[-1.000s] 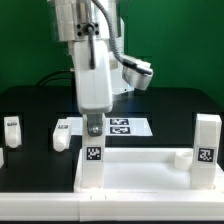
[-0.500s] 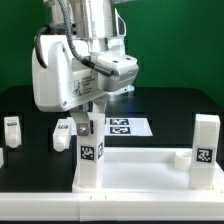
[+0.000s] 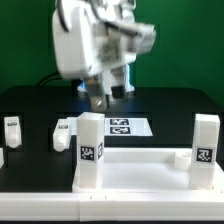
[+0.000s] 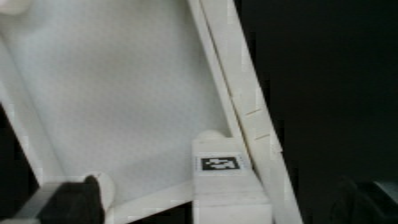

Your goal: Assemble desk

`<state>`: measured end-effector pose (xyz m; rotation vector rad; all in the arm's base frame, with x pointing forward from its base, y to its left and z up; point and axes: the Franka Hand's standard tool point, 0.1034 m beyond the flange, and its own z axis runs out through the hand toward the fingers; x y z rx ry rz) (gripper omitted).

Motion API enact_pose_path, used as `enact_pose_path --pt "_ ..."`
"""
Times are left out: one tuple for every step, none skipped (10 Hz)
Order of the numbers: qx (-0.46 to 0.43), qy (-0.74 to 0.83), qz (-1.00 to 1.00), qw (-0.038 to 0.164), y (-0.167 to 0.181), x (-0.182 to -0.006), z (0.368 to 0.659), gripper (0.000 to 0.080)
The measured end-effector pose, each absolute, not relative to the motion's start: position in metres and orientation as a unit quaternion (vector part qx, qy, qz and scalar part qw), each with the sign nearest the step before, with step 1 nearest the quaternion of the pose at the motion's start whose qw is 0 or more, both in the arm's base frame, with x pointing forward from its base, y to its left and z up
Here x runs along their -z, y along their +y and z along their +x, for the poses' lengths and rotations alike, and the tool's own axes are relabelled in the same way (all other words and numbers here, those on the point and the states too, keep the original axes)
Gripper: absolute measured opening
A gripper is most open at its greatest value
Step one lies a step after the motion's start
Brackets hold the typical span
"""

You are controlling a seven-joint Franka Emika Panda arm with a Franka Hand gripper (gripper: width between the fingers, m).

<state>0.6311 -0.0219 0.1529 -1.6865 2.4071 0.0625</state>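
The white plastic rimmed desk panel [image 3: 140, 172] lies near on the black table [image 3: 170, 105]. The left leg [image 3: 91, 150] and right leg [image 3: 207, 148], white, square and tagged, stand upright at its corners. The hand [image 3: 98, 100] hovers above the left leg, fingers spread, empty. A loose white leg [image 3: 64, 133] and a second loose leg [image 3: 12, 127] wait at the exterior view's left, seemingly half the legs unfitted.

The white rimmed panel [image 3: 140, 172] lies flat across the bottom of the exterior view. A square first leg [image 3: 91, 150] stands upright at its lower-left corner, a black-and-white tag on its facing side. A second leg [image 3: 207, 140] stands upright at the right edge of the frame, tagged likewise. A third leg [image 3: 64, 133] and fourth leg [image 3: 12, 127] lie loose on the black bench [image 3: 40, 100] at middle left, apart from the panel. The wrist view shows the panel's flat face, its raised rim and a tagged leg end [image 4: 221, 165] against that rim
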Motion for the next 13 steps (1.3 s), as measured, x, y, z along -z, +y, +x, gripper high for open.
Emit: enact_pose_path --pt "-0.016 0.816 -0.569 0.100 -0.026 -0.147 0.631 0.0649" --pt "-0.017 0.816 -0.570 0.095 -0.026 -0.141 0.630 0.0649" --pt "-0.017 0.816 -0.570 0.096 -0.025 -0.142 0.630 0.0649" --pt "-0.018 0.814 -0.573 0.093 -0.023 -0.141 0.629 0.0649" --pt "-0.022 0.808 -0.581 0.088 -0.013 -0.137 0.625 0.0649" --pt "-0.023 0.796 -0.600 0.082 -0.002 -0.129 0.614 0.0649" --pt "-0.029 0.785 -0.615 0.069 0.010 -0.113 0.590 0.0649" --pt "-0.041 0.781 -0.621 0.056 0.021 -0.107 0.576 0.0649" --pt "-0.043 0.778 -0.624 0.052 0.026 -0.107 0.575 0.0649" --pt "-0.043 0.778 -0.624 0.054 0.023 -0.107 0.576 0.0649" --pt "-0.043 0.779 -0.624 0.054 0.023 -0.106 0.576 0.0649" --pt "-0.043 0.778 -0.624 0.053 0.023 -0.106 0.576 0.0649" --pt "-0.044 0.777 -0.626 0.052 0.024 -0.105 0.574 0.0649"
